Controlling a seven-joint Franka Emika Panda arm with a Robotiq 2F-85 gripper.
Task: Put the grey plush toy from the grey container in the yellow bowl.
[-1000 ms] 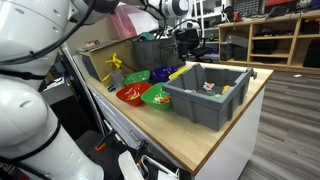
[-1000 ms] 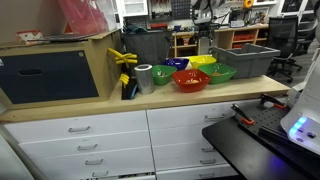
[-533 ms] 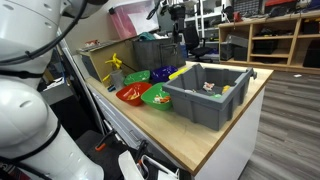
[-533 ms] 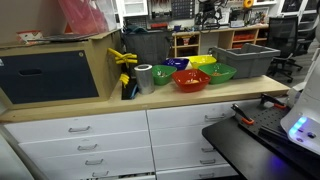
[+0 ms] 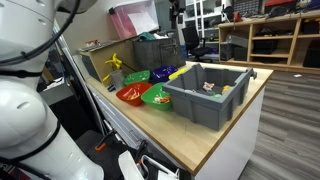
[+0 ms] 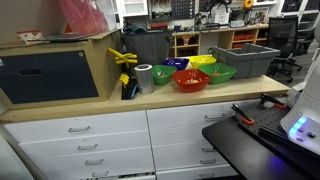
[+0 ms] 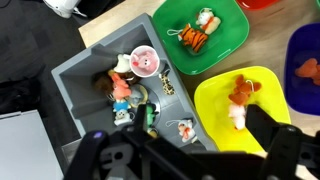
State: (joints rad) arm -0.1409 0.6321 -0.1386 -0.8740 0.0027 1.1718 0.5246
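Observation:
The grey container (image 7: 70,75) holds several small toys, among them a small greyish toy (image 7: 123,116), a pink round one and a white and red one. It also shows in both exterior views (image 5: 200,108) (image 6: 245,62). The yellow bowl (image 7: 215,100) lies beside it and holds an orange and pink toy; it also shows in both exterior views (image 5: 175,72) (image 6: 203,61). My gripper (image 7: 185,152) hangs high above the container and the bowl, open and empty. It is at the top edge in an exterior view (image 5: 172,10).
A lime-green bowl (image 7: 200,30) holds a tiger toy. A blue bowl (image 7: 305,65), a red bowl (image 6: 190,80) and another green bowl (image 6: 218,72) stand close by. A metal can (image 6: 145,78), a yellow tool (image 6: 124,62) and a large box (image 6: 55,70) are on the counter.
My gripper has risen from just above the bowls and container towards the top of the exterior view. The toys, bowls and container have not moved.

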